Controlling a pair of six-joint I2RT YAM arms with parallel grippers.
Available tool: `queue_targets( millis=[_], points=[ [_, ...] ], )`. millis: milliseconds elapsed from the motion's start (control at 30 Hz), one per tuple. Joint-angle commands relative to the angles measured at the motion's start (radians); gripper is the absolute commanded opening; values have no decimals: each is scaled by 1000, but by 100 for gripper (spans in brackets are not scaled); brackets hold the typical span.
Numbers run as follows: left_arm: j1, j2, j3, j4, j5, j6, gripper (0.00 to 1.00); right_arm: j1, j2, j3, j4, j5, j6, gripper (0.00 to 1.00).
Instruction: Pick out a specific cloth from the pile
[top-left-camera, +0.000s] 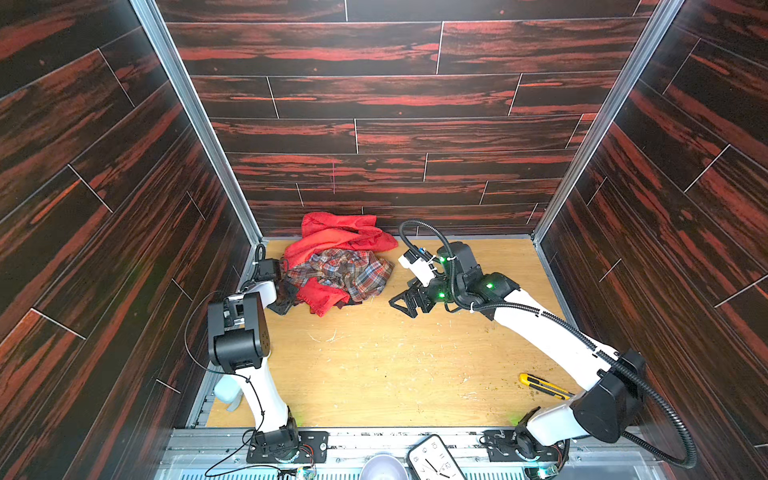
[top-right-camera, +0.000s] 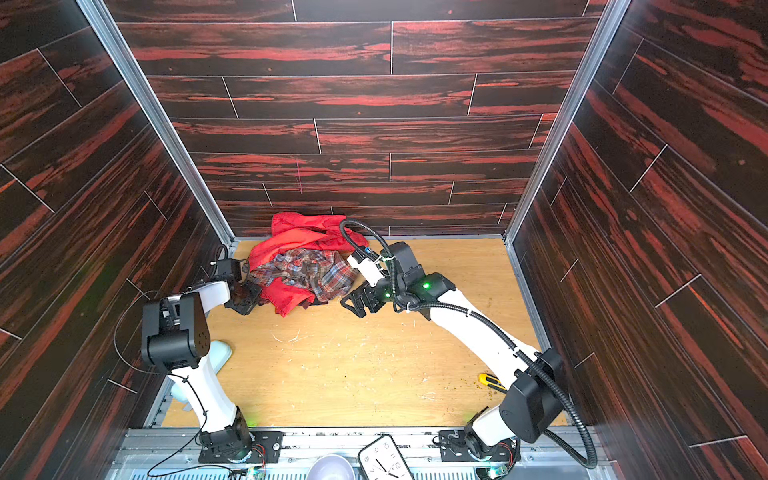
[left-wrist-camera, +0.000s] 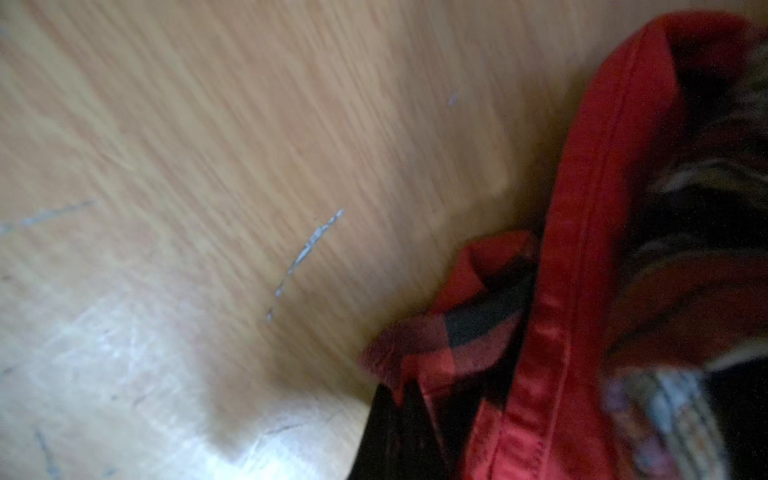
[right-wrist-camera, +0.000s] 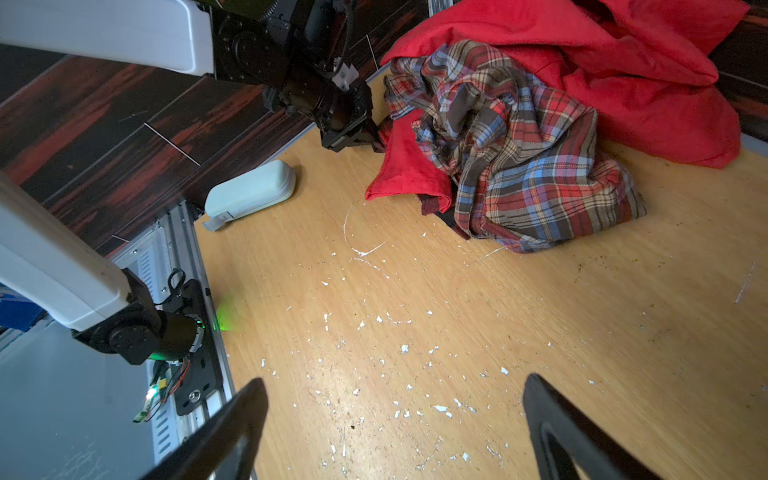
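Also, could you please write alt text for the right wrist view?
A pile of plain red fabric and a plaid shirt lies on a wooden table, the left hand shut at its edge. The right hand hangs open over the table; a pale case lies near the wall.

- You have one pile (top-left-camera: 338, 266) holding three garments: one plain red cloth (top-left-camera: 340, 237), one fine plaid shirt (top-left-camera: 345, 272), one buffalo-check cloth (left-wrist-camera: 457, 332).
- You have two robot arms: left arm (top-left-camera: 257, 374), right arm (top-left-camera: 548, 328).
- You see one yellow utility knife (top-left-camera: 542, 386).
- You see one pale green case (right-wrist-camera: 249, 189).
- You see one clock (top-left-camera: 434, 459) and one bowl (top-left-camera: 382, 467).
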Motion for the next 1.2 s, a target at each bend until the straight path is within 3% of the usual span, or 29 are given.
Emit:
queue_targets(
  millis=[0,167,433,533,733,800,867,933,967,1033,1067,1167],
  points=[
    [5,-92,-56,6,-19,8,0,-1,16,18,-18,34,-19,97],
    [7,-234,-17,-29,-56,65,0,-92,-2,-22,3,32,97,97],
    [7,-256,256,-116,-26,4,0,-305,-34,-75,-29,35,247,97],
    [6,-243,423,-120,-38,-17,0,-335,-56,-83,-25,21,246,97],
    [-23,-185,921,-221,-49,-15,0,-353,-91,-112,10,4,261,97],
    [-72,-138,1125,-243,-66,26,0,-365,-107,-134,28,4,280,97],
    [-159,-38,1449,-325,-104,127,0,-385,-134,-167,57,2,306,97],
    [-231,75,1714,-349,-34,123,0,-409,-162,-198,75,0,324,97],
    [-262,111,1764,-258,34,62,0,-424,-177,-211,79,4,330,97],
    [-335,122,1690,-18,176,-61,0,-450,-205,-231,78,15,335,97],
    [-396,121,1660,56,191,-54,0,-465,-219,-241,77,16,334,97],
    [-610,125,1682,104,221,161,0,-504,-249,-252,52,7,328,97]
  ],
)
